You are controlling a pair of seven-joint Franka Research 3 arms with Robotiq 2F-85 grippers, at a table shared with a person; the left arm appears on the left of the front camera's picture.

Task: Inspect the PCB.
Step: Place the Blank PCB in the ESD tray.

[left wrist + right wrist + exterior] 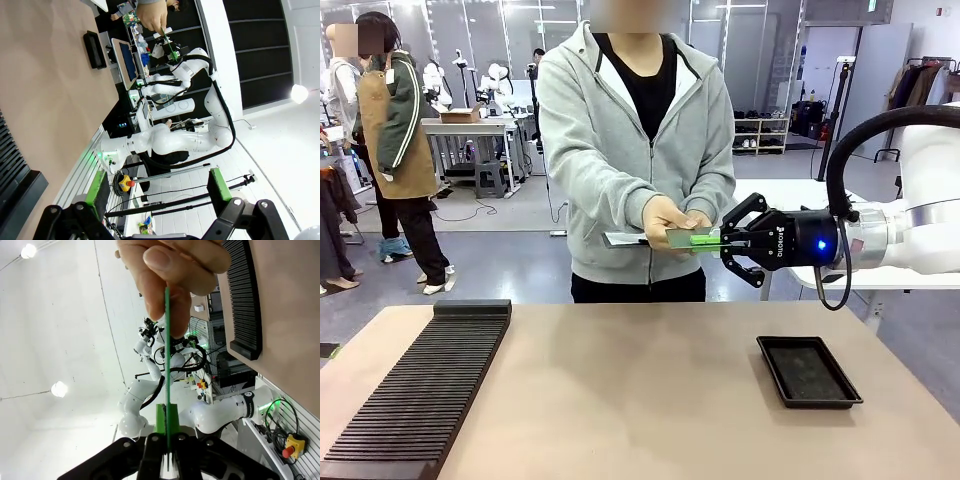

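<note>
Far left: a black ribbed rack [420, 390] lies along the table's [640, 400] left edge, from the near-left corner back toward the far edge. My left wrist cam catches the rack [15, 170] too. My left tool [156, 189] looks past the table toward my right arm. Its fingers [95, 195] are spread wide, green pads facing each other, nothing btwn them.

Middle: a person in a grey hoodie [620, 140] stands at the table's far edge. The person's hands [672, 218] are together in front of the waist, a bit right of centre, pinching one end of the PCB [688, 238]. A thin pale flat thing [625, 239] sticks out to the left from under the hands; can't tell what it is. The board is held about level in the air beyond the far edge, not touching the table. In my right wrist cam the PCB [167, 355] is edge-on, w/ thumb and fingertip of the hand [170, 270] clamped on its far end.

Right: my right tool [712, 240] comes in sideways from the right, fingers closed down on the PCB's other end, pads [161, 415] pressed against it. So the board is gripped at both ends, hand on one and tool on the other. A blue light glows on that wrist. Below, a shallow black tray [807, 372] sits on the table near the right edge, abt mid-depth, well apart from the PCB.
</note>
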